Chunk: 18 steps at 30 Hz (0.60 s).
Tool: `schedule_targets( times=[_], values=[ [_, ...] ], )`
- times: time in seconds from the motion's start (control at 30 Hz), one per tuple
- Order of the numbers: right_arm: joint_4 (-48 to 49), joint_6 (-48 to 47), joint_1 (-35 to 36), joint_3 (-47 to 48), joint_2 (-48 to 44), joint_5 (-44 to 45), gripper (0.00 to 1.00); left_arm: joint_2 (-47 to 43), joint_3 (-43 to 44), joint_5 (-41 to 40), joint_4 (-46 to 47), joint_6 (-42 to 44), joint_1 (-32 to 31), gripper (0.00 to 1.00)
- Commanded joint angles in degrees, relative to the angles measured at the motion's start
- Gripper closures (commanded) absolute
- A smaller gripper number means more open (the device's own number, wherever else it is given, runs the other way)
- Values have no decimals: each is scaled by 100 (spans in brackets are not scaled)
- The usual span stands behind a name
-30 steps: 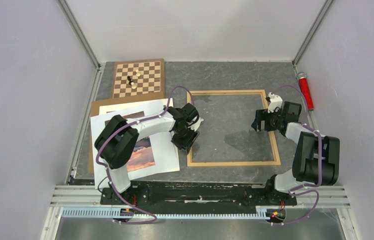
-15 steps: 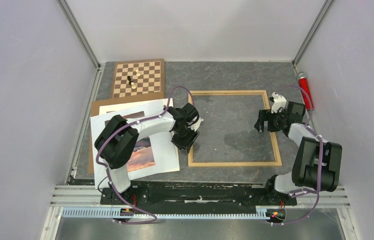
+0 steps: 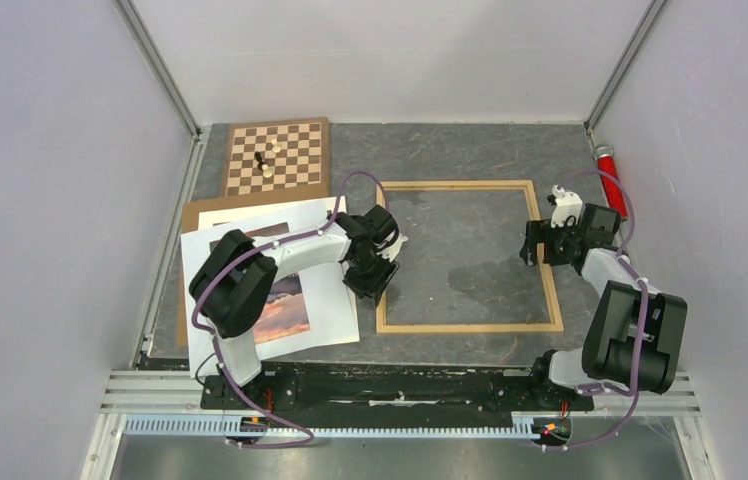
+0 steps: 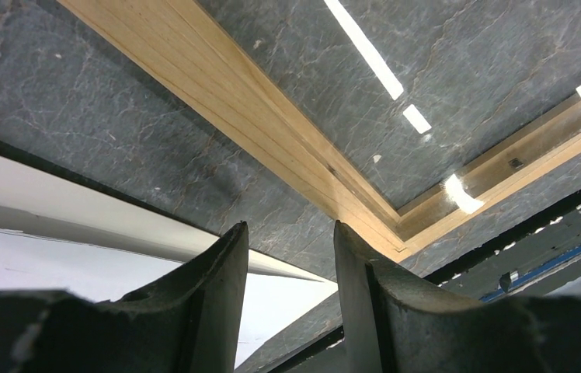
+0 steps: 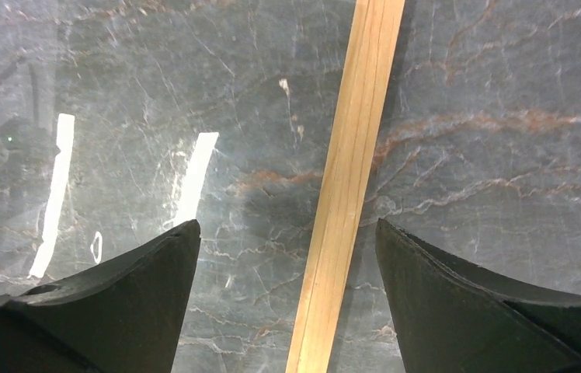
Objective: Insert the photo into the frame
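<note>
The frame (image 3: 455, 186), thin light wood, lies flat mid-table, with only the dark table top showing inside it. The photo (image 3: 285, 312) with its orange sky lies to the frame's left on a white sheet (image 3: 330, 300), partly hidden under my left arm. My left gripper (image 3: 372, 280) hangs over the frame's left rail near its front corner. In the left wrist view the left gripper (image 4: 289, 227) is open and empty, with the frame's corner (image 4: 396, 225) and the white sheet (image 4: 78, 249) behind it. My right gripper (image 5: 287, 225) stands wide open above the frame's right rail (image 5: 357, 116).
A chessboard (image 3: 277, 157) with a few pieces sits at the back left. A brown backing board (image 3: 195, 212) lies under the white sheets. A red cylinder (image 3: 610, 180) rests against the right wall. Walls close in the table on three sides.
My right gripper has shifted to the right, from inside the frame's opening to above its right rail. The left arm, the photo and the frame have not moved.
</note>
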Motion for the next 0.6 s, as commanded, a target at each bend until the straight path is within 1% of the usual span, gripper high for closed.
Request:
schedule_targets(
  times=[0.0, 0.3, 0.57],
  values=[
    [29, -101, -118, -194, 146, -9, 14, 3, 332, 103, 94, -275, -16, 49],
    [69, -74, -222, -386, 312, -353, 14, 104, 389, 170, 83, -322, -35, 49],
    [132, 30, -222, -449, 460, -531, 14, 71, 246, 165, 99, -347, -68, 49]
  ],
)
